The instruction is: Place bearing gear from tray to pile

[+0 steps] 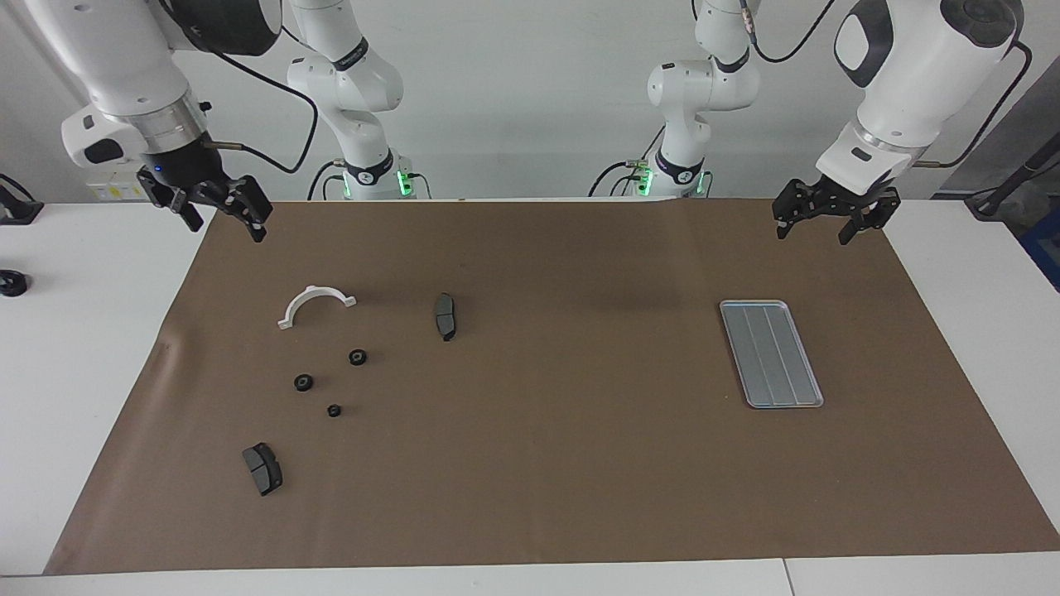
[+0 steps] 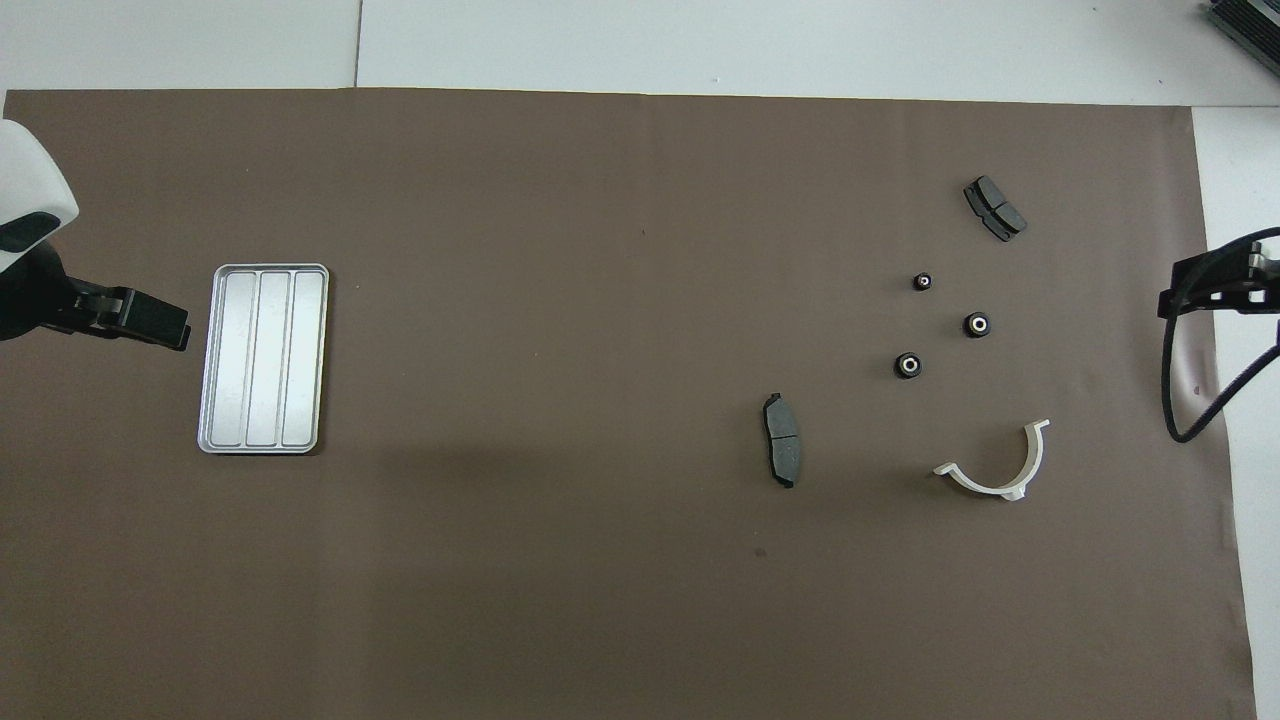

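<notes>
Three small black bearing gears (image 1: 357, 357) (image 1: 304, 382) (image 1: 334, 410) lie in a loose group on the brown mat toward the right arm's end, also seen from overhead (image 2: 908, 365) (image 2: 977, 324) (image 2: 923, 281). The silver ridged tray (image 1: 770, 353) (image 2: 263, 357) lies toward the left arm's end with nothing in it. My right gripper (image 1: 225, 228) hangs open and holds nothing, high over the mat's right end. My left gripper (image 1: 816, 232) waits open in the air over the mat's left end, near the tray.
A white curved bracket (image 1: 315, 302) lies nearer to the robots than the gears. One dark brake pad (image 1: 445, 316) lies beside it toward the middle. Another brake pad (image 1: 262, 468) lies farther out than the gears. A brown mat (image 1: 563, 463) covers the table.
</notes>
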